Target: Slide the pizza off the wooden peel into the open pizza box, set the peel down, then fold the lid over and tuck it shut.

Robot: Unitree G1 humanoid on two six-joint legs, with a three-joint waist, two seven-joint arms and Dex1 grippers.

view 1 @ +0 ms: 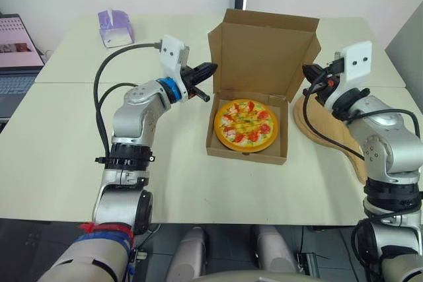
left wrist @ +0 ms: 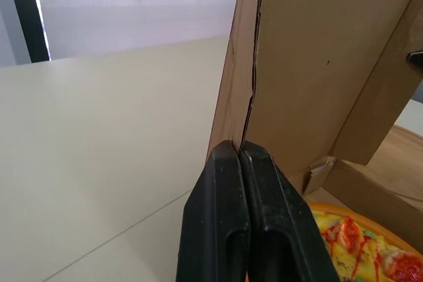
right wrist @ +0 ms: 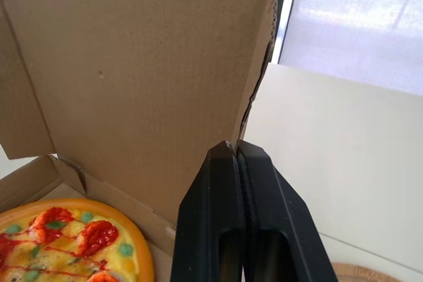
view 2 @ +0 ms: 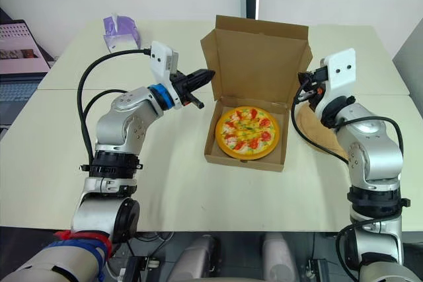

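The pizza (view 1: 246, 125) lies flat inside the box (view 1: 246, 154) at the middle of the frame, on the table (view 1: 59, 163). The lid (view 1: 261, 54) stands upright behind it. The left gripper (view 1: 211, 68) has its fingers pressed together, pinching the lid's left edge. The right gripper (view 1: 307, 70) is likewise pinched closed on the lid's right edge. The peel (view 1: 324, 123) lies on the table just right of the box. A tissue box (view 1: 115, 28) sits upper left, with a laptop (view 1: 16, 57) at the left edge.
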